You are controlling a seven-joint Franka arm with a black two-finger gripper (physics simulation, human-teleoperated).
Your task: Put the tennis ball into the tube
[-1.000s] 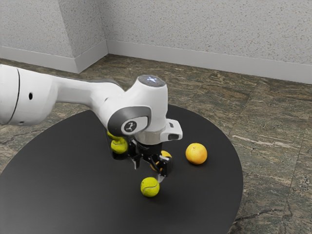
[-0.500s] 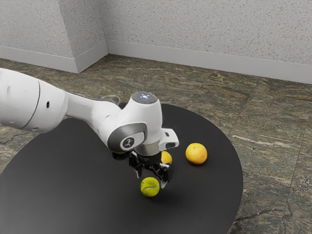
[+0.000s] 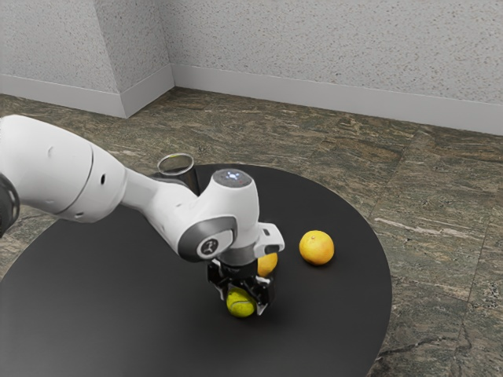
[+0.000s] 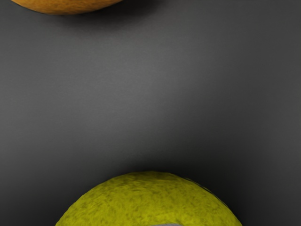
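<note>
My gripper (image 3: 243, 301) is low over the black table, its fingers standing open on either side of the yellow-green tennis ball (image 3: 240, 304). The ball rests on the tabletop, its upper part partly covered by the hand. In the wrist view the same tennis ball (image 4: 150, 197) looms large, just under the hand. Behind the arm stands the tube (image 3: 189, 174), dark and see-through with a round rim on top; the arm hides its lower part and whatever it holds.
One orange (image 3: 317, 248) lies on the round black table (image 3: 141, 306) toward the exterior view's right. Another orange (image 3: 268, 263) sits just behind the hand, partly hidden; the wrist view has an orange (image 4: 68, 5) beyond the ball.
My hand has come down over the tennis ball, bringing the open fingers to its sides. The lowered arm has uncovered the tube's rim and covered the tennis balls seen there earlier.
</note>
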